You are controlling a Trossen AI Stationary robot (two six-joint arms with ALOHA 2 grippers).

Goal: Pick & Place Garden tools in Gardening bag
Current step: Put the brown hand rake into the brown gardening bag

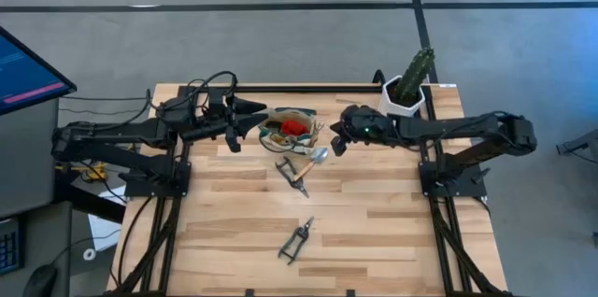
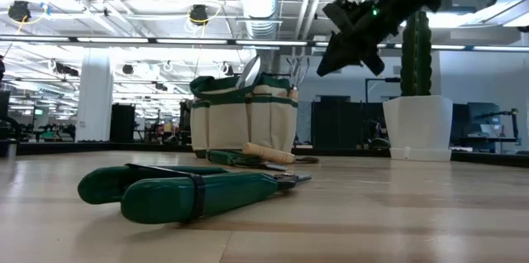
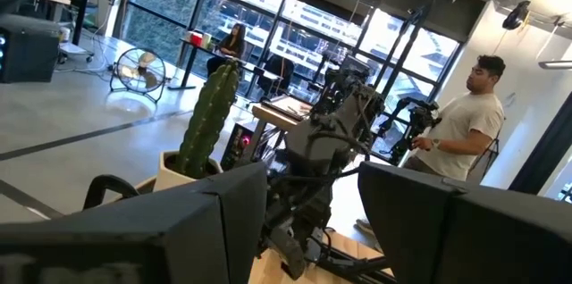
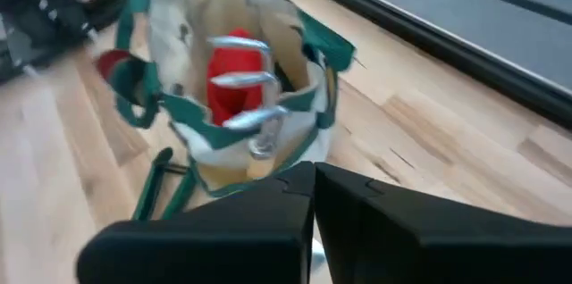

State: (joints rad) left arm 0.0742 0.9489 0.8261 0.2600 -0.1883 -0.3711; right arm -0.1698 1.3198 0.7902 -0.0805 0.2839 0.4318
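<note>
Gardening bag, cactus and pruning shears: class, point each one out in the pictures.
gardening bag (image 2: 244, 122), low view, cream front panel.
cactus (image 1: 417, 70), high view, green stem.
pruning shears (image 1: 297, 241), high view, dark handles.

A white pot (image 1: 404, 98) with a tall green cactus (image 1: 417, 71) stands at the far right corner of the wooden bench (image 1: 374, 232). On the grey floor to the left, a monitor (image 1: 23, 71) glows blue and pink. Beyond the bench, a person in a white shirt (image 3: 466, 123) stands in the room, a floor fan (image 3: 141, 73) sits near the windows, and another person sits at a distant desk.
</note>
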